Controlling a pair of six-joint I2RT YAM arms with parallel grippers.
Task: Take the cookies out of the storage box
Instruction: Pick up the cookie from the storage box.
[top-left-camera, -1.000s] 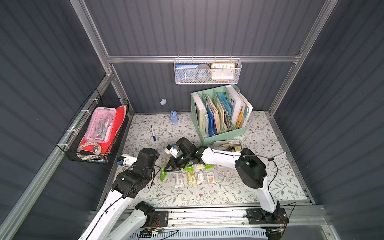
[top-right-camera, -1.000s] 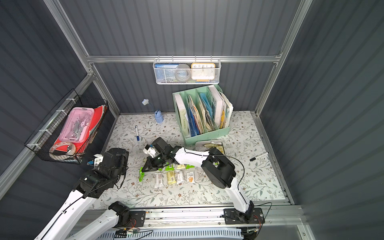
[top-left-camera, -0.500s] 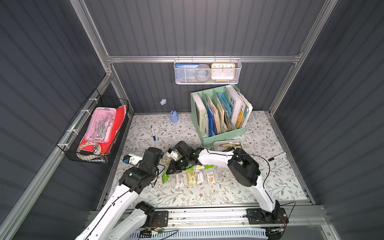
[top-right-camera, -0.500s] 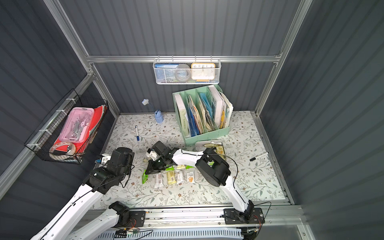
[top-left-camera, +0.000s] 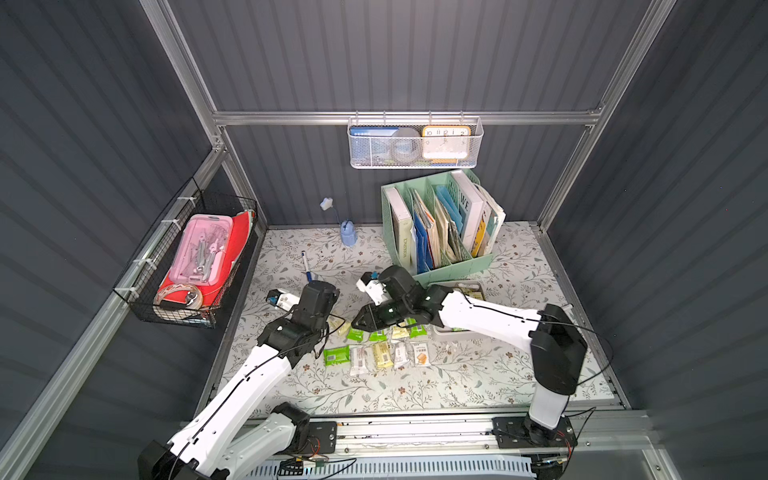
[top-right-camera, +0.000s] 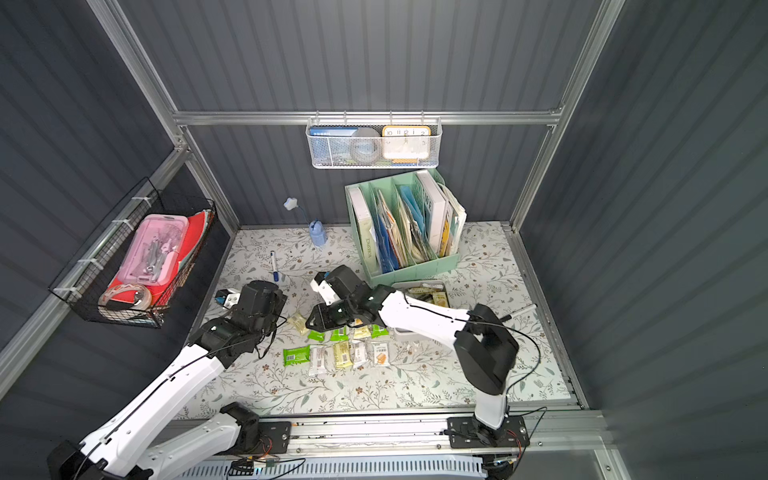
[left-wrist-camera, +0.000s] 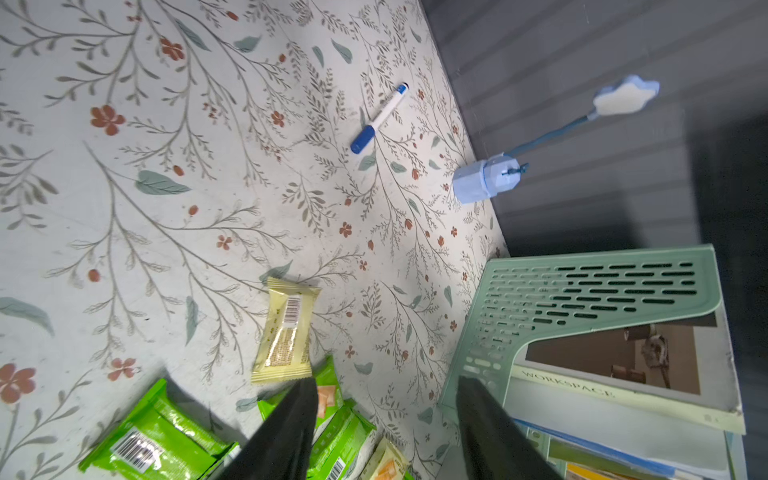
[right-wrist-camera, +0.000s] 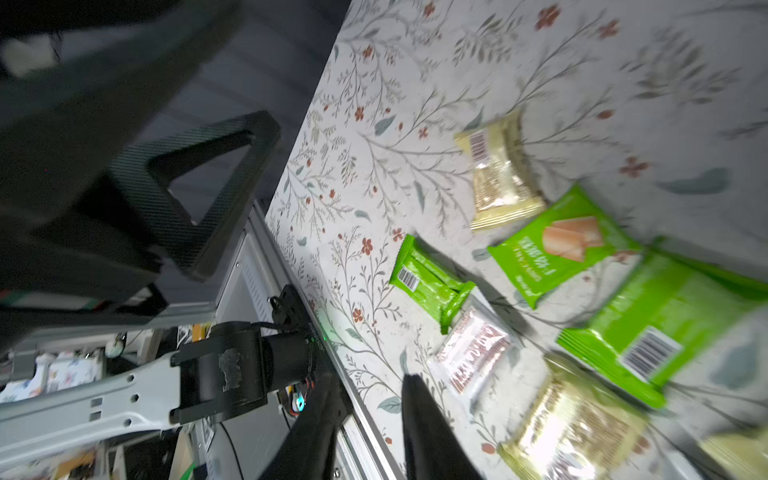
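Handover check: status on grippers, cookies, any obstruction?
Left gripper open, empty. Right gripper open, empty. Cookies: two rows on table, more in storage box. Right arm lies across the box.

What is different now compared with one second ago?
The right gripper opened, let go of the green packet, now flat at the front row's end, and drew back from it. The left gripper advanced toward the laid-out cookies, open as before. Those and the storage box stayed put.
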